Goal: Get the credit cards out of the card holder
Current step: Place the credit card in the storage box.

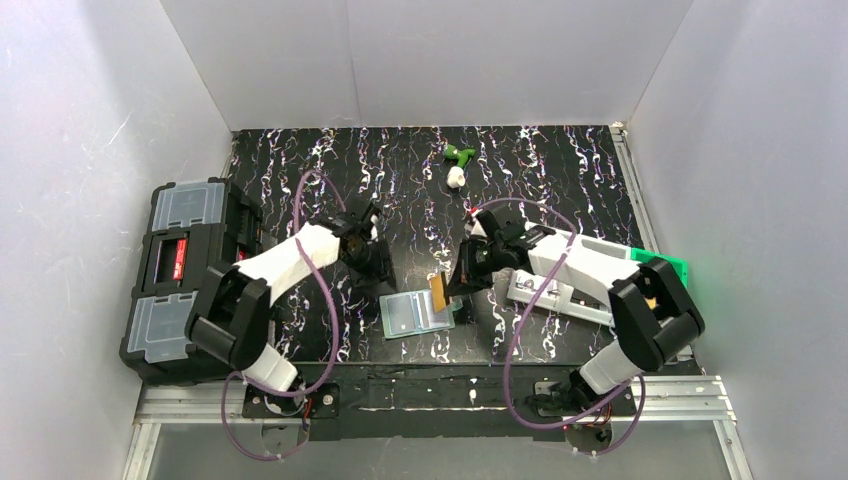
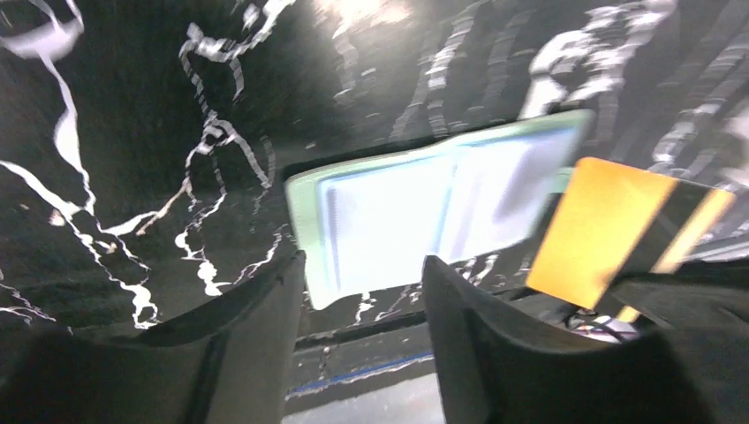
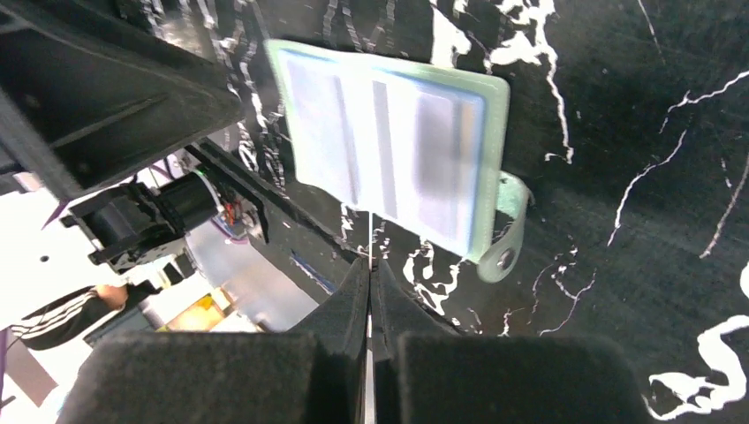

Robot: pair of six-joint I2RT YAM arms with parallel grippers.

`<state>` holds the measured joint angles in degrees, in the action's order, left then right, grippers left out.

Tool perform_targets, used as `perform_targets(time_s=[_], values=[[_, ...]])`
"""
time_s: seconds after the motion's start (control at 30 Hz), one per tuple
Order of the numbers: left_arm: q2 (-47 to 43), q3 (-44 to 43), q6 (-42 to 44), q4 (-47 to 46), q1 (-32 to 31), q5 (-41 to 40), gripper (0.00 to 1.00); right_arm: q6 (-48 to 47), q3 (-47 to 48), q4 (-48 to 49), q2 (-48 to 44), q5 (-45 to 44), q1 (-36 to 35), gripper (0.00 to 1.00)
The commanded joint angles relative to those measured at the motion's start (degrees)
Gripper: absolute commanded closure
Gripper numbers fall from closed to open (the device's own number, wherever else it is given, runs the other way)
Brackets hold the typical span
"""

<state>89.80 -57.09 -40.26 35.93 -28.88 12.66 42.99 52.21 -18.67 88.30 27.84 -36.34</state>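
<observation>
Rt tool (image 3: 369,269) grips card (image 2: 609,230) edge-on, just beside open card holder (image 1: 413,313).

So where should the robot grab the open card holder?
Probably the outer edge of its left half, coming from the left. The holder lies open and flat, so only a thin edge can be pinched, and the right gripper with its card crowds the other side.

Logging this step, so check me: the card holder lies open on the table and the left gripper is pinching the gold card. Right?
No, the right gripper pinches the gold card, clear in the left wrist view; the left gripper stands open. The card holder does lie open on the table.
</observation>
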Motion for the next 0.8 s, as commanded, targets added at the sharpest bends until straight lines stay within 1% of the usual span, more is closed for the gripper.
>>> perform_targets(time_s=[0.0, 0.07, 0.1, 0.23, 0.3, 0.47, 0.57, 0.67, 0.77], values=[[-8.8, -7.7, 4.7, 4.5, 0.1, 0.7, 0.15, -3.5, 6.2, -11.2, -7.2, -8.9, 0.1, 0.99], [-10.3, -8.9, 5.2, 5.0, 0.1, 2.4, 0.04, -4.3, 8.1, -16.1, -9.1, -14.2, 0.3, 0.99], [-10.9, -9.2, 5.4, 5.0, 0.1, 3.3, 0.02, -4.7, 9.2, -18.8, -9.9, -17.2, 0.6, 0.99], [-13.0, -9.3, 6.2, 5.0, 0.1, 5.5, 0.02, -5.1, 12.2, -27.9, -11.9, -27.0, 2.6, 0.99], [-13.9, -9.4, 7.0, 5.2, -0.1, 6.5, 0.02, -4.7, 13.3, -33.6, -14.0, -35.7, 5.4, 0.99], [-14.6, -9.9, 7.9, 5.6, 0.0, 8.6, 0.02, -4.6, 15.8, -43.0, -17.8, -48.6, 12.1, 0.99], [-14.6, -9.9, 8.1, 5.6, -0.2, 9.3, 0.02, -4.3, 18.3, -50.8, -18.3, -59.0, 17.3, 0.99], [-14.4, -9.8, 8.2, 5.4, -0.3, 9.8, 0.02, -5.7, 18.8, -53.7, -18.7, -64.3, 23.1, 0.99], [-14.1, -10.0, 8.2, 5.2, -0.4, 10.6, 0.02, -8.7, 18.0, -53.1, -18.6, -66.1, 30.5, 0.99]])
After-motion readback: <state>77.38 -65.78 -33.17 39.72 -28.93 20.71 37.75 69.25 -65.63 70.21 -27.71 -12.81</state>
